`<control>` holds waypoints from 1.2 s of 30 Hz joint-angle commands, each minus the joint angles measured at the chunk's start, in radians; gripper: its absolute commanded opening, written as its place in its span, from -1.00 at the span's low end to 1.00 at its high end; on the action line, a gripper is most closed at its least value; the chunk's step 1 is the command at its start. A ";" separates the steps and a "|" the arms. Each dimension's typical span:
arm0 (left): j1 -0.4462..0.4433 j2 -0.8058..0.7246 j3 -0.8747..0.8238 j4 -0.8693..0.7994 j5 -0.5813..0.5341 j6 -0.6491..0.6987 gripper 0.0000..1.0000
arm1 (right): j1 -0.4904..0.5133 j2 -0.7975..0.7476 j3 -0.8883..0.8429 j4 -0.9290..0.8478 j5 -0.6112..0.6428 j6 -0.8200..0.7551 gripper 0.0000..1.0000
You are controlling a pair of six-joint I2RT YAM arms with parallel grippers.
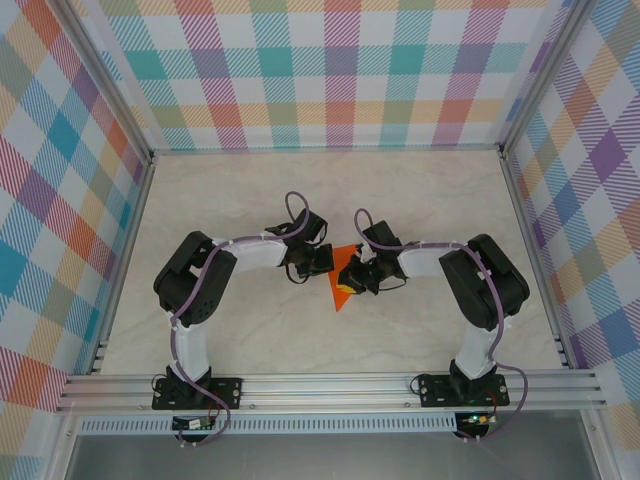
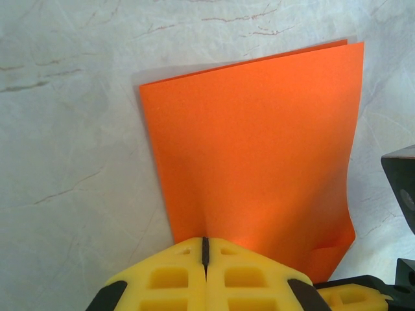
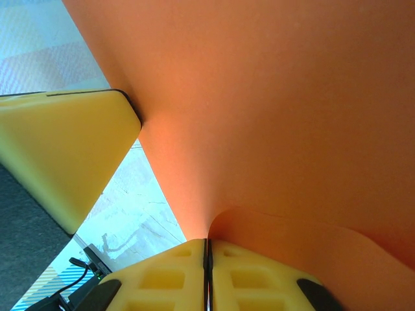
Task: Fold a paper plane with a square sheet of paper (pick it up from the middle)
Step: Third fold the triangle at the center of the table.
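Observation:
The square sheet of paper [image 1: 342, 297] is bright orange, folded over, and hangs between my two grippers at the middle of the table. In the left wrist view the paper [image 2: 259, 149] is a doubled rectangle with one small creased corner at the lower right, and my left gripper [image 2: 205, 240] is shut on its near edge. My right gripper [image 3: 206, 241] is shut on another edge, where the paper [image 3: 272, 116] curls upward. From above, the left gripper [image 1: 322, 262] and right gripper [image 1: 353, 280] face each other, almost touching.
The pale marble table [image 1: 330, 190] stretches away behind the grippers. Plaid walls [image 1: 330, 70] close in the back and both sides. An aluminium rail [image 1: 330, 388] runs along the near edge by the arm bases. A yellow finger of the left gripper [image 3: 65, 155] sits close beside the right one.

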 commanded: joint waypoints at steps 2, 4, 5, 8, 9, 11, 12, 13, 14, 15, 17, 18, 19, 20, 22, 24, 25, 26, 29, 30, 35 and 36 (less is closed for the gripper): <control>0.002 0.033 0.005 -0.048 0.000 0.022 -0.99 | 0.004 0.036 -0.004 -0.050 0.040 -0.033 -0.67; 0.003 0.014 0.011 -0.060 -0.010 0.018 -0.98 | 0.004 0.045 -0.009 -0.055 0.044 -0.030 -0.51; 0.004 0.002 0.013 -0.060 -0.018 0.016 -0.97 | 0.004 0.049 -0.011 -0.054 0.044 -0.029 -0.45; 0.022 -0.047 0.010 -0.109 -0.058 -0.011 -0.95 | 0.004 0.056 -0.016 -0.055 0.048 -0.026 -0.40; 0.034 -0.064 0.007 -0.117 -0.070 -0.019 -0.95 | 0.004 0.058 -0.016 -0.055 0.050 -0.025 -0.39; 0.052 -0.094 -0.011 -0.119 -0.079 -0.035 -0.94 | 0.004 0.060 -0.016 -0.053 0.053 -0.025 -0.39; 0.060 -0.109 -0.023 -0.114 -0.078 -0.039 -0.94 | 0.004 0.058 -0.016 -0.055 0.054 -0.024 -0.41; 0.066 -0.121 -0.032 -0.112 -0.073 -0.041 -0.94 | 0.004 0.057 -0.016 -0.056 0.058 -0.025 -0.42; 0.068 -0.130 -0.039 -0.109 -0.065 -0.039 -0.94 | 0.004 0.056 -0.016 -0.057 0.060 -0.025 -0.43; 0.068 -0.137 -0.046 -0.106 -0.052 -0.038 -0.94 | 0.004 0.056 -0.016 -0.061 0.063 -0.026 -0.45; 0.068 -0.152 -0.060 -0.089 -0.019 -0.038 -0.94 | 0.004 0.055 -0.018 -0.062 0.070 -0.030 -0.49; 0.068 -0.158 -0.068 -0.078 -0.003 -0.041 -0.94 | 0.004 0.054 -0.020 -0.062 0.072 -0.028 -0.49; 0.068 -0.164 -0.076 -0.078 0.016 -0.043 -0.94 | 0.004 0.053 -0.020 -0.063 0.074 -0.026 -0.52; 0.065 -0.167 -0.082 -0.043 0.030 -0.042 -0.94 | 0.004 0.055 -0.022 -0.062 0.075 -0.027 -0.54; 0.058 -0.173 -0.085 -0.031 0.060 -0.040 -0.94 | 0.004 0.053 -0.025 -0.065 0.077 -0.028 -0.64; 0.047 -0.176 -0.087 -0.028 0.078 -0.039 -0.95 | 0.004 0.053 -0.026 -0.071 0.080 -0.030 -0.76; 0.039 -0.177 -0.089 -0.025 0.085 -0.040 -0.95 | 0.004 0.052 -0.026 -0.077 0.085 -0.033 -0.80; 0.033 -0.177 -0.091 -0.021 0.092 -0.043 -0.95 | 0.004 0.051 -0.026 -0.081 0.087 -0.036 -0.83; 0.012 -0.174 -0.104 -0.001 0.110 -0.054 -0.96 | 0.003 0.048 -0.028 -0.090 0.095 -0.041 -0.92; 0.005 -0.170 -0.108 0.005 0.114 -0.060 -0.97 | 0.003 0.049 -0.029 -0.092 0.097 -0.042 -0.94; -0.020 -0.140 -0.114 0.026 0.119 -0.068 -1.00 | 0.004 0.051 -0.033 -0.094 0.097 -0.045 -0.99; -0.021 -0.133 -0.114 0.034 0.125 -0.070 -1.00 | 0.004 0.051 -0.032 -0.095 0.097 -0.045 -0.99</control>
